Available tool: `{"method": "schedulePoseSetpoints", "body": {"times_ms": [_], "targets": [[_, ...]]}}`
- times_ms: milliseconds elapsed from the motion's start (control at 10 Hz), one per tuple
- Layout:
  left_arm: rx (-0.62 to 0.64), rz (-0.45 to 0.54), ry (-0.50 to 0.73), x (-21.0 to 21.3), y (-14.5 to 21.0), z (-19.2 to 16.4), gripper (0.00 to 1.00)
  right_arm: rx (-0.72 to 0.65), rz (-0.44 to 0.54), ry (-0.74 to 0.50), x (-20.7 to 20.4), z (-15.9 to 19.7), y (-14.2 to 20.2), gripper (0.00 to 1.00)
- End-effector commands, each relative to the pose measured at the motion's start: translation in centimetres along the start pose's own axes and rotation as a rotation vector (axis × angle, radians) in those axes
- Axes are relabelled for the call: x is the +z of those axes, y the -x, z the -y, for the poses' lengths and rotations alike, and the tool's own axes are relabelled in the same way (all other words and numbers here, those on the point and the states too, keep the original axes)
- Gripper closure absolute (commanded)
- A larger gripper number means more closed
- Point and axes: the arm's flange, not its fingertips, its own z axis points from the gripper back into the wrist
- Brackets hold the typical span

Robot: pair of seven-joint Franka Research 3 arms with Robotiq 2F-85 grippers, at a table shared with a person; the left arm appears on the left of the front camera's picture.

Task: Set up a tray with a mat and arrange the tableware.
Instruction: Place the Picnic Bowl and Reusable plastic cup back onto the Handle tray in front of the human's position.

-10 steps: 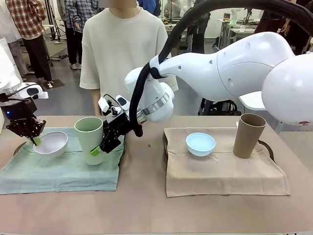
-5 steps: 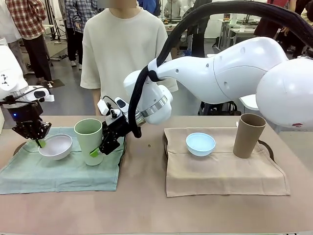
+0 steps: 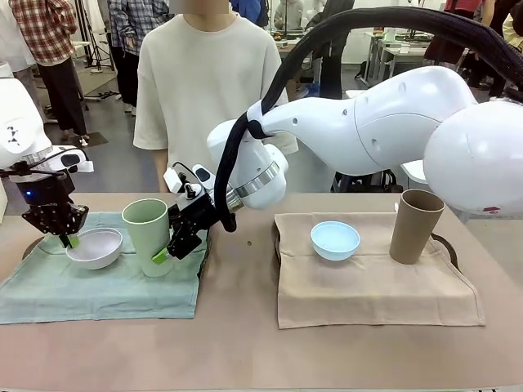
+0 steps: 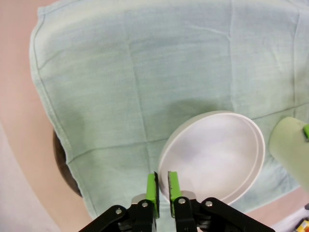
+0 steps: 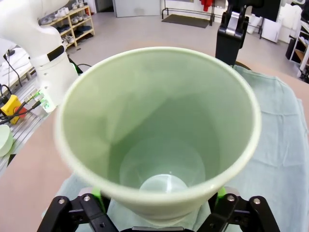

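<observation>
The step in hand is arranging the left setting: the green mat point(image 3: 98, 290) lies over its tray point(image 4: 63, 159), with the green tumbler point(image 3: 147, 233) upright at its right and the white bowl point(image 3: 95, 247) at its far left. The right setting looks done, the brown tumbler point(image 3: 415, 224) and blue bowl point(image 3: 334, 239) standing on the tan mat point(image 3: 368, 294).

The right gripper point(image 5: 158, 194) straddles the green tumbler's base; the left gripper point(image 4: 162, 186) has its pads close astride the bowl's rim (gripping or loose, I cannot tell for either). Next, both should let go, the left lifting straight up and the right backing off to the right, away from the tumbler.

The table point(image 3: 245, 343) is tan. A person point(image 3: 204, 82) stands at the far side, in a busy workshop.
</observation>
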Motion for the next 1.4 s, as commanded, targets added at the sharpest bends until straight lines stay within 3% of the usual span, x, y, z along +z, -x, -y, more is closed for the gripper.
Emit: {"method": "schedulePoseSetpoints", "body": {"times_ms": [0,300,400,800,1100,1300], "targets": [[0.013,-0.021,-0.030,0.1,-0.4,0.4,0.03,-0.046,-0.017,0.004,0.2,0.1,0.0,0.00],[0.015,-0.027,-0.033,0.3,-0.3,0.3,0.00,-0.134,-0.061,-0.004,0.6,0.0,-0.1,0.00],[0.016,-0.027,-0.027,0.5,-0.2,0.2,0.46,-0.195,-0.104,-0.003,1.4,-0.2,-0.2,0.00],[-0.010,-0.026,0.016,2.5,1.0,-0.8,0.06,-0.335,-0.222,0.059,6.4,-2.4,-0.8,0.00],[-0.111,0.052,-0.009,8.3,3.8,0.6,0.06,-0.684,-0.411,0.136,12.3,-7.6,-5.5,0.00],[-0.178,0.115,-0.031,11.6,4.8,3.1,0.06,-0.918,-0.464,0.253,16.1,-10.4,-8.8,0.00]]}}
